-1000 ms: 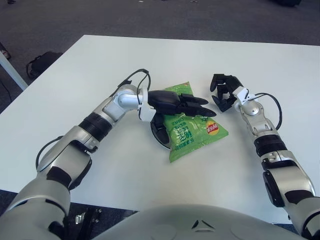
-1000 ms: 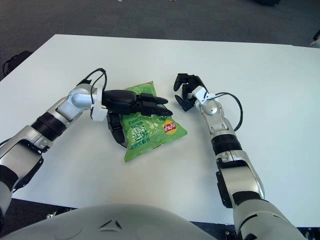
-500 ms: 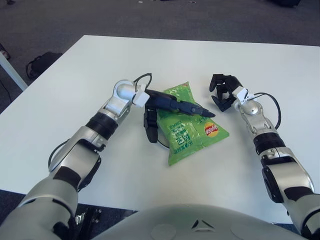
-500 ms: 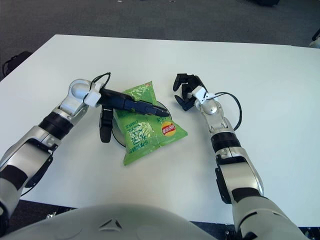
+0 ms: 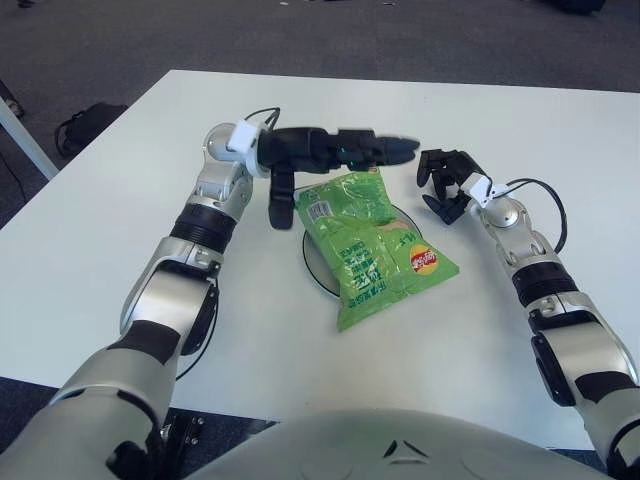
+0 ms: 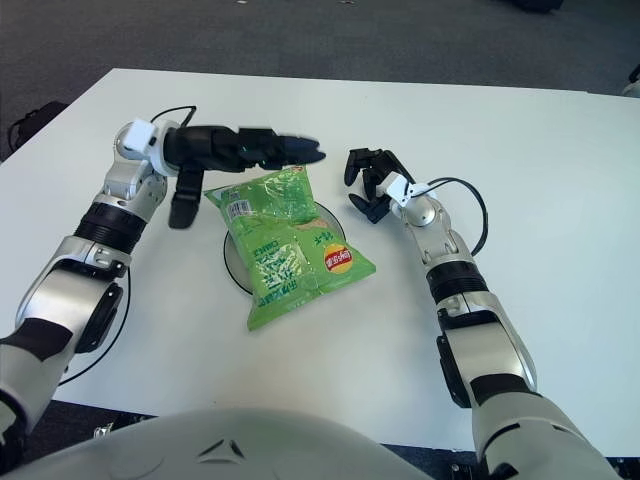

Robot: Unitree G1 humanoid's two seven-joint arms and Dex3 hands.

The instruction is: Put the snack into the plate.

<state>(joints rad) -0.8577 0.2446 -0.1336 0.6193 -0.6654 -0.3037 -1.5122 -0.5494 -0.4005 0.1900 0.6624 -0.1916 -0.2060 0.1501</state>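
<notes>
Already the snack (image 5: 378, 248), a green crinkly bag, lies across the plate (image 5: 315, 268), a shallow white dish on the bench (image 5: 500, 110). The bag covers most of the plate; its near end and its corner with the round red mark hang past the rim onto the bench, so it rests on the plate more than inside it.

The left robot hand (image 5: 335, 150) hovers beyond the far end of the snack, its fingers stretched out long toward the right and its thumb pointing down at the left of the plate; it holds nothing. The right robot hand (image 5: 447, 182) shows to the right of the plate, fingers loosely curled and holding nothing.

The bag is probably very light and puffed with air, with a smooth film that slips easily and contents that break under pressure. A gentle pinch at the flat sealed end nearest the left robot hand seems the best place, not a squeeze on the swollen middle.
</notes>
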